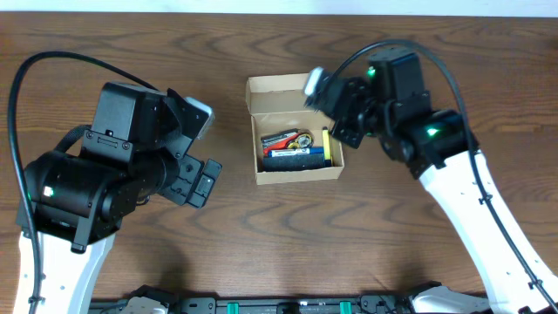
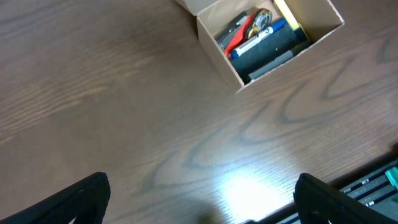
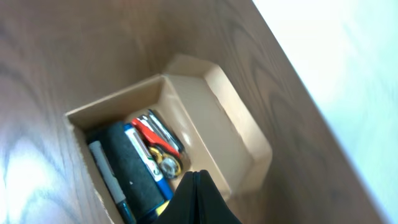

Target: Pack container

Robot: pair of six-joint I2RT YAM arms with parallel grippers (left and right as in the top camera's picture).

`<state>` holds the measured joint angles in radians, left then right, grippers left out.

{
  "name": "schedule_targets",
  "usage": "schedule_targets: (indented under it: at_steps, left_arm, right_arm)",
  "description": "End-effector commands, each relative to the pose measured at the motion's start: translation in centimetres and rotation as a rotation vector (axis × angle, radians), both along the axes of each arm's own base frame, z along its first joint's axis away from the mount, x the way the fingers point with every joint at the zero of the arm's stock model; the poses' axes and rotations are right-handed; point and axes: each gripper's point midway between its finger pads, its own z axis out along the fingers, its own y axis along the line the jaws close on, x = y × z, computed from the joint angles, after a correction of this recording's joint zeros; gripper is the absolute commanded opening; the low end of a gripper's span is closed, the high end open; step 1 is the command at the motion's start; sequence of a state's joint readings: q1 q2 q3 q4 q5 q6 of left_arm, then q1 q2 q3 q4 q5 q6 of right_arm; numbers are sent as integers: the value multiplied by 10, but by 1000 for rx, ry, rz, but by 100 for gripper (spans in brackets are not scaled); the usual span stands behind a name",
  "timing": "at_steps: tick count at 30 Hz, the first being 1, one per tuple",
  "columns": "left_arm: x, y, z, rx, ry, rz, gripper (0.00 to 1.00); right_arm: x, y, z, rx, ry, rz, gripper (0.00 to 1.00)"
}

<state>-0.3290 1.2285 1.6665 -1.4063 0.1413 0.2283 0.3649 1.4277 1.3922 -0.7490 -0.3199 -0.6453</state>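
The tan cardboard container (image 1: 296,172) stands open at the table's middle, its flap lid (image 1: 277,91) tilted up at the back. Inside lie a black block (image 1: 292,160), red and blue markers (image 1: 281,139) and a yellow item (image 1: 326,144). It also shows in the left wrist view (image 2: 217,53) and the right wrist view (image 3: 205,121). My right gripper (image 1: 321,91) is shut and empty, high above the container's right rear corner; its fingers show pressed together in the right wrist view (image 3: 196,199). My left gripper (image 1: 206,179) is open and empty, left of the container, above bare table (image 2: 202,208).
Dark wooden table (image 1: 279,235) all round. The table's far edge and a pale floor (image 3: 348,56) lie behind the container. A black rail with green clips (image 1: 279,305) runs along the front edge.
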Motion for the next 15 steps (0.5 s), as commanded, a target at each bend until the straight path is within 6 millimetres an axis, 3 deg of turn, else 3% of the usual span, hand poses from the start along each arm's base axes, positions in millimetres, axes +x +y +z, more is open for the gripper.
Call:
schedule_targets:
  at_steps: [1, 7, 15]
  left_arm:
    - [9, 1, 4, 1, -38, 14, 95]
    - [48, -1, 10, -26, -120, 91, 95]
    - [124, 2, -34, -155, -8, 244, 95]
  right_arm:
    - [19, -27, -15, 108, 158, -238, 1]
    - [54, -71, -62, 194, 349, -518, 1]
    - [86, -111, -128, 294, 550, -806, 1]
